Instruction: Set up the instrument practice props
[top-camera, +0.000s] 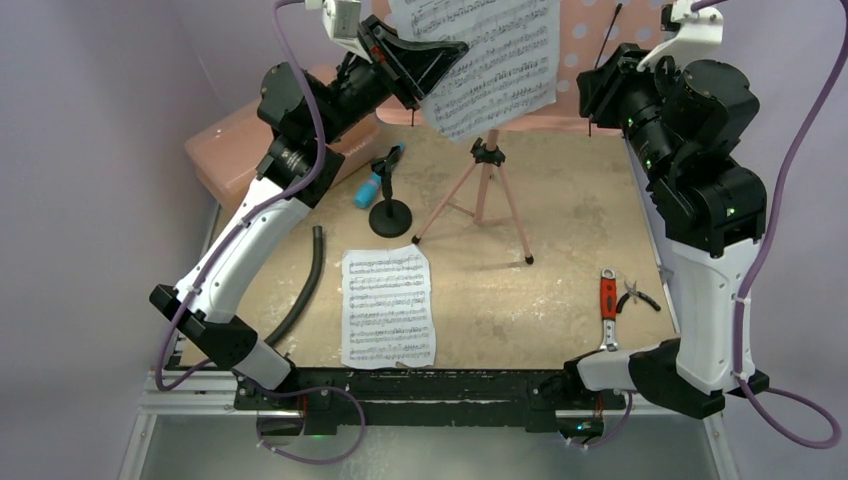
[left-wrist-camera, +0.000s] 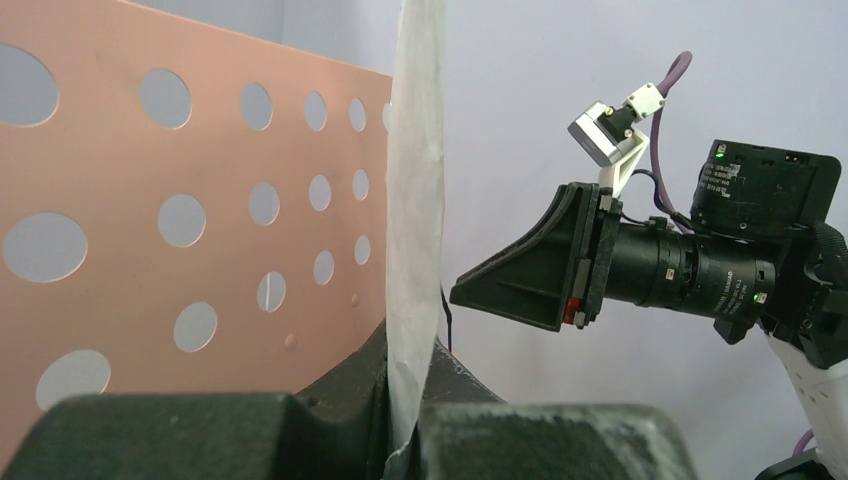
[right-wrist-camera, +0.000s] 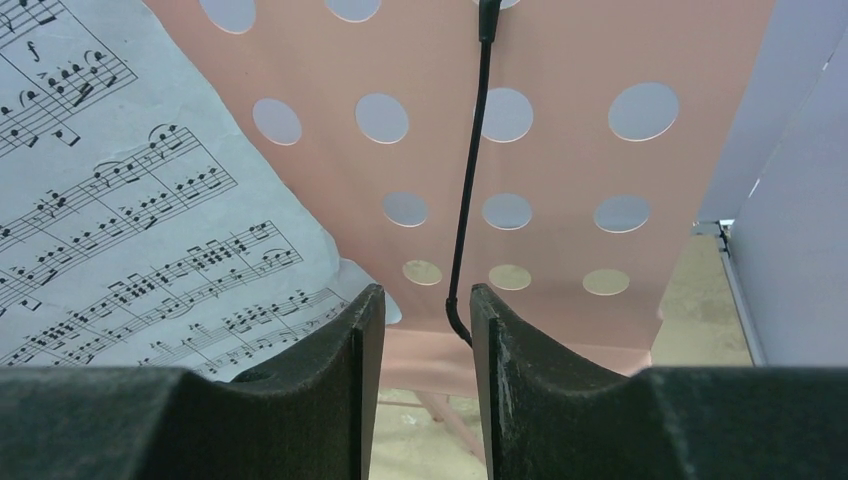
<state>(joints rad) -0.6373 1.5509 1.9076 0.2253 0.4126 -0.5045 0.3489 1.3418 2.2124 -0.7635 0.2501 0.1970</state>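
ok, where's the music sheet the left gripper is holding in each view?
Top external: sheet top centre, pinched near its left edge by the left gripper.
Left wrist: edge-on white strip down the middle.
Right wrist: left side, notes readable.
Shared landmark: the pink holed stand panel behind it.
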